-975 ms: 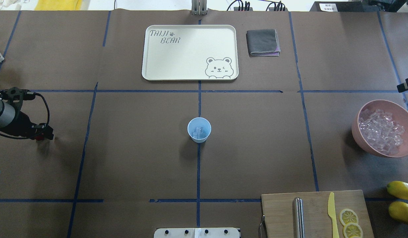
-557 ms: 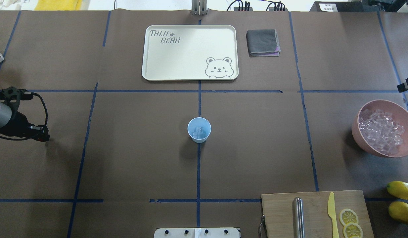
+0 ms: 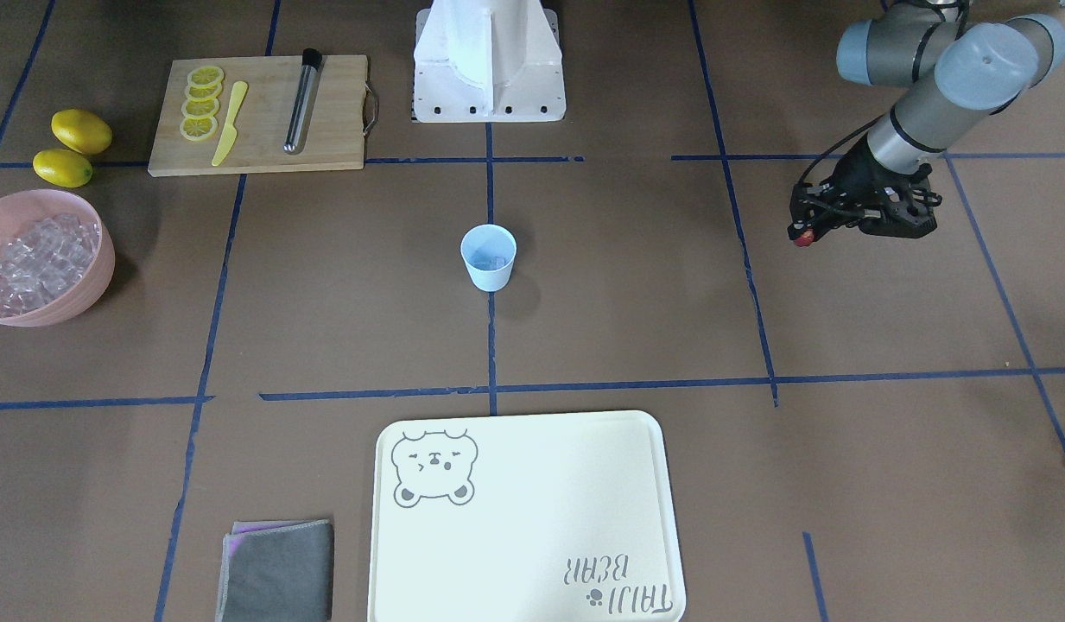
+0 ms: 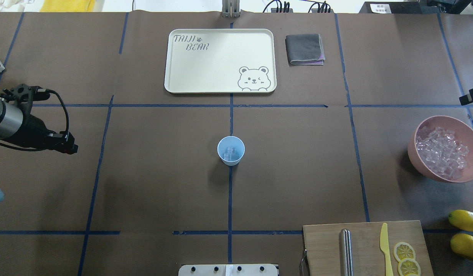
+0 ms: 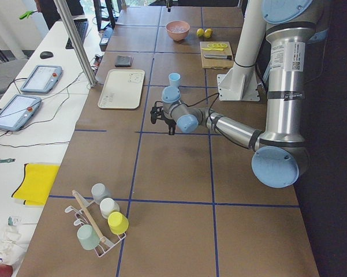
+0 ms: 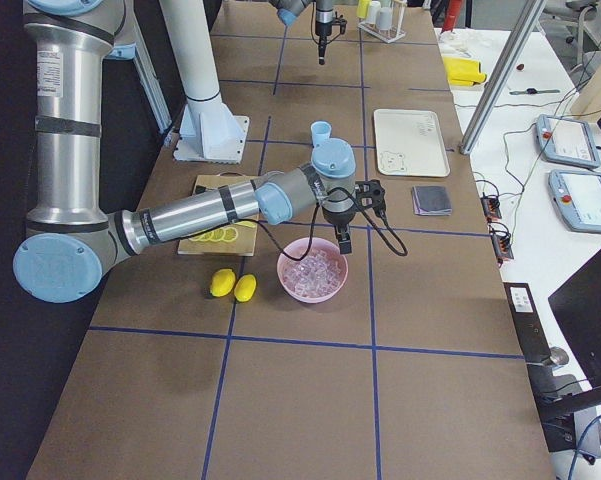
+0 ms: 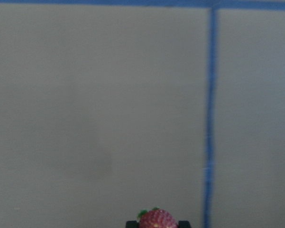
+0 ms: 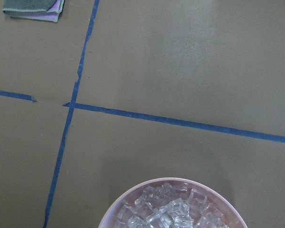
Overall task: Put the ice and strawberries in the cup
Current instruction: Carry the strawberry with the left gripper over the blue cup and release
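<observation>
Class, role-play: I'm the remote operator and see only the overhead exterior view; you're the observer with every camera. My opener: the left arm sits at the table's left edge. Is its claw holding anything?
Observer: Yes. The left wrist view shows a strawberry gripped in the left claw.
Operator: Where's the right claw?
Observer: Exterior right shows the right claw hanging at the pink bowl rim, by the ice; open or shut, I can't tell.
Operator: Anything beyond my left edge?
Observer: Exterior left shows a rack of cups there.
</observation>
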`<state>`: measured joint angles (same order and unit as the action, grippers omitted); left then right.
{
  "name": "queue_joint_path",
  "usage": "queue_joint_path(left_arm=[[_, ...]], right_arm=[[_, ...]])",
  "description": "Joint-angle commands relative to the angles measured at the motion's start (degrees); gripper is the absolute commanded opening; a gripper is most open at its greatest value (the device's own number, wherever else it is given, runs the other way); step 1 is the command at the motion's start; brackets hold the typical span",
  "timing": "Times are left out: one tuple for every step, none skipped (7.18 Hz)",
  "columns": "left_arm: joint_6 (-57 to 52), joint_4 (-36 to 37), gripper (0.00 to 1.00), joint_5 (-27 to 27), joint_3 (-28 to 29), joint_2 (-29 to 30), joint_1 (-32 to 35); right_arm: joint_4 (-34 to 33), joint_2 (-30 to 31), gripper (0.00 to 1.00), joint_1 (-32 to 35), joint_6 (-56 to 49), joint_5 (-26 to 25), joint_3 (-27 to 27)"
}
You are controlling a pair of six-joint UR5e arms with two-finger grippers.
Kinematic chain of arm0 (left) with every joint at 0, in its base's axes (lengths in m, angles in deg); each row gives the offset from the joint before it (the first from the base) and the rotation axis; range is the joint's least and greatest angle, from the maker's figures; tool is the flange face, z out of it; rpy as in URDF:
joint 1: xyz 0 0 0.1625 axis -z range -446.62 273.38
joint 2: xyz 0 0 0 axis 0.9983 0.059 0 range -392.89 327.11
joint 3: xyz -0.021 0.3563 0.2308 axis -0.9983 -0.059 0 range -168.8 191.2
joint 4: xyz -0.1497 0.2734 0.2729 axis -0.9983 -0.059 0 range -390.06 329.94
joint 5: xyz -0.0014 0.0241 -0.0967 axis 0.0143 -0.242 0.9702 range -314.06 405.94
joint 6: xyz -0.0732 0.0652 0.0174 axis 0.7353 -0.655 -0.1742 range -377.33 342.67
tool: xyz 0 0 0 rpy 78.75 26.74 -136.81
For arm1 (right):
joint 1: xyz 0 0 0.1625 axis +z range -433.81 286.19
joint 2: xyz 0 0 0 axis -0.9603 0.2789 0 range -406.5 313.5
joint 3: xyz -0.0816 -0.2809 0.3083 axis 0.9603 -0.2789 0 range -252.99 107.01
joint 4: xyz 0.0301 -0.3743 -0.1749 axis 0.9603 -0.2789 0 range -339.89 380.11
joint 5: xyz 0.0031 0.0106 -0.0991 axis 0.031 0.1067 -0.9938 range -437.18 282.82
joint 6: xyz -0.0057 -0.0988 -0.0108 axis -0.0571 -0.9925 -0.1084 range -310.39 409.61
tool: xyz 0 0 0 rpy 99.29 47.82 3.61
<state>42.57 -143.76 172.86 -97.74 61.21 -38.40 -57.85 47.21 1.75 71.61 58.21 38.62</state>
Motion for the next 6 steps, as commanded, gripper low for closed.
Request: queue_joint_path(left_arm=[[10.6,13.2,0.0,-0.3,0.0,19.4,-7.5],[15.6,16.8,0.0,-2.1,2.9,27.8,-11.9],[17.3,16.6,0.0,-4.0,4.7,31.9,-13.7],[17.3,16.4,0.0,-6.8,9.6,37.3,-16.1],[17.3,16.3,0.0,-7.7,15.6,43.1,-16.1],[17.1,16.1,0.04,-7.7,19.0,44.8,-16.3]], right_arm=[[0.0,-0.2,1.0,0.5,0.1,0.1,0.4],[0.1,-0.2,1.0,0.5,0.1,0.1,0.4],[0.1,-0.3,1.0,0.5,0.1,0.1,0.3],[0.2,-0.2,1.0,0.5,0.1,0.0,0.4],[0.2,-0.3,1.0,0.6,0.2,0.1,0.6],[0.2,-0.2,1.0,0.5,0.5,0.1,0.9]])
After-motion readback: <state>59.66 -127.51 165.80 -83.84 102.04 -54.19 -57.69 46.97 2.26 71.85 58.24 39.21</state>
